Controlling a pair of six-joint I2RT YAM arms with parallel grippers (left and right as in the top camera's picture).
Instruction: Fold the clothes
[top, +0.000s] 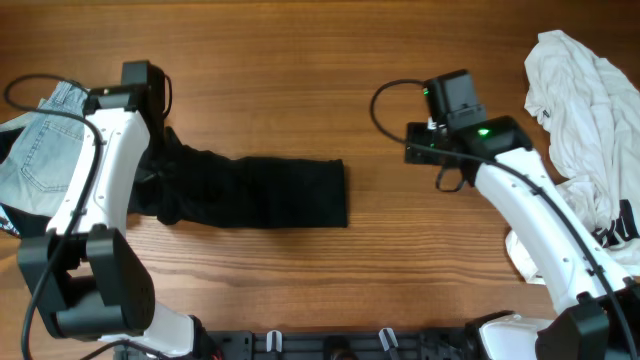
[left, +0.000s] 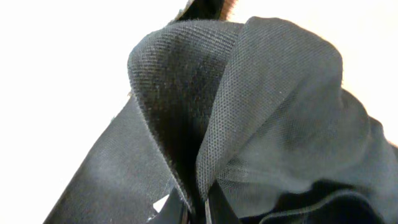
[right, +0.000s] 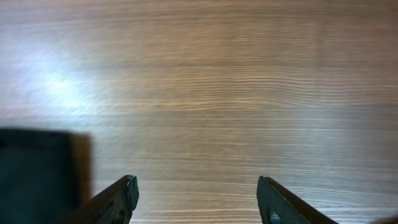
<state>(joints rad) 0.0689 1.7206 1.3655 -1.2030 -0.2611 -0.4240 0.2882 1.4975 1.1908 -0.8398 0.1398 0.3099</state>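
Observation:
A black garment (top: 260, 192) lies folded in a long strip across the table's middle left. My left gripper (top: 158, 140) is shut on the garment's left end, which bunches up around it. In the left wrist view the black mesh fabric (left: 249, 106) rises in a pinched fold from between the jaws (left: 200, 208). My right gripper (right: 196, 190) is open and empty above bare wood. It is right of the garment, whose right end (right: 37, 174) shows as a dark blur at the lower left. The right gripper's wrist (top: 452, 100) is at the upper middle right.
A pair of light blue jeans (top: 35, 150) lies at the left edge, partly under my left arm. A heap of white clothes (top: 585, 110) fills the right edge. Bare wood (top: 300, 80) lies along the far side between the arms.

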